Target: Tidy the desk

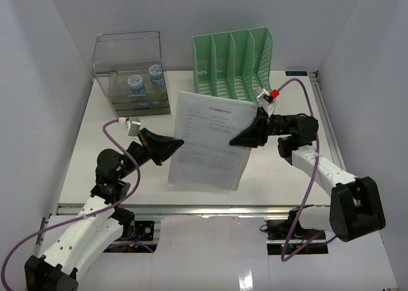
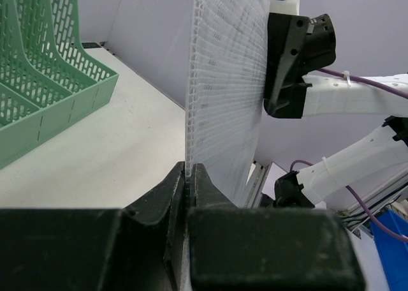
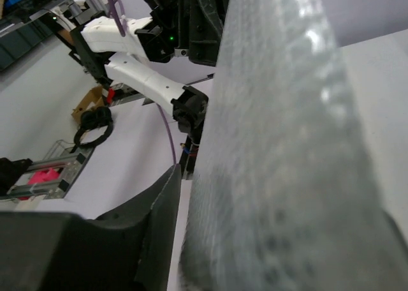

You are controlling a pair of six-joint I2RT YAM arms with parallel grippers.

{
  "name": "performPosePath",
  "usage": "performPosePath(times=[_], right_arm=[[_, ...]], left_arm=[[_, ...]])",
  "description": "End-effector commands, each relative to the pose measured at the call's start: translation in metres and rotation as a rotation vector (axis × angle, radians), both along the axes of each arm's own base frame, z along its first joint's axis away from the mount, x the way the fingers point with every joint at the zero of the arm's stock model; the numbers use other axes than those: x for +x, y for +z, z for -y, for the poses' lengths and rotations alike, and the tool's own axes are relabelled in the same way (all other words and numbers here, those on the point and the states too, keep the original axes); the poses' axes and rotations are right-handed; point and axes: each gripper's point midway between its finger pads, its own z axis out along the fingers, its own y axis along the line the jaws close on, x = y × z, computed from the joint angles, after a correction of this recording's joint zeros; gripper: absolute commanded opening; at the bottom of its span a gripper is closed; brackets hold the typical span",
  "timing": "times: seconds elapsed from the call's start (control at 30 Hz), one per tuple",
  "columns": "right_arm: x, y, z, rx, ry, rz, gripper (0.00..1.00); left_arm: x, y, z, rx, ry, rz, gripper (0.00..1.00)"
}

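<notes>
A white printed sheet in a ribbed plastic sleeve (image 1: 207,141) is held up on edge above the middle of the white desk (image 1: 287,170). My left gripper (image 1: 180,141) is shut on its left edge; the left wrist view shows the jaws (image 2: 190,173) pinching the sheet (image 2: 223,93). My right gripper (image 1: 234,140) is at the sheet's right edge. In the right wrist view, one finger (image 3: 159,214) lies against the sheet (image 3: 287,163), which hides the other finger.
A green slotted file rack (image 1: 233,61) stands at the back centre, just behind the sheet, and shows in the left wrist view (image 2: 38,93). A clear plastic drawer box (image 1: 131,71) holding small round items stands at the back left. A metal rail (image 1: 191,208) runs along the near edge.
</notes>
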Motion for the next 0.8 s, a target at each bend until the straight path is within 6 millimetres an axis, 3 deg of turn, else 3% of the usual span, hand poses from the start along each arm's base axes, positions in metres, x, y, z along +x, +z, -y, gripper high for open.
performPosePath(times=[0.0,0.07,0.2,0.43,0.6,0.7,0.77], right_arm=[[-0.041,0.054,0.013,0.206,0.025,0.608,0.17],[-0.042,0.054,0.013,0.197,0.027,0.608,0.09],[-0.040,0.056,0.013,0.167,0.027,0.601,0.08],[-0.026,0.063,0.009,0.116,0.010,0.563,0.08],[0.009,0.061,-0.001,0.027,-0.052,0.427,0.08],[0.041,0.053,-0.006,-0.074,-0.171,0.449,0.08],[0.050,0.051,-0.006,-0.093,-0.212,0.443,0.08]], left_arm=[[0.006,0.009,-0.002,-0.037,0.031,0.021,0.06],[0.008,0.008,-0.003,-0.038,0.043,0.016,0.07],[0.011,0.006,-0.004,-0.036,0.060,0.008,0.13],[0.012,0.009,-0.014,-0.035,0.121,0.017,0.42],[0.009,0.007,-0.016,-0.031,0.124,0.018,0.53],[0.007,0.011,-0.018,-0.033,0.131,0.032,0.66],[0.006,0.016,-0.021,-0.026,0.148,0.062,0.73]])
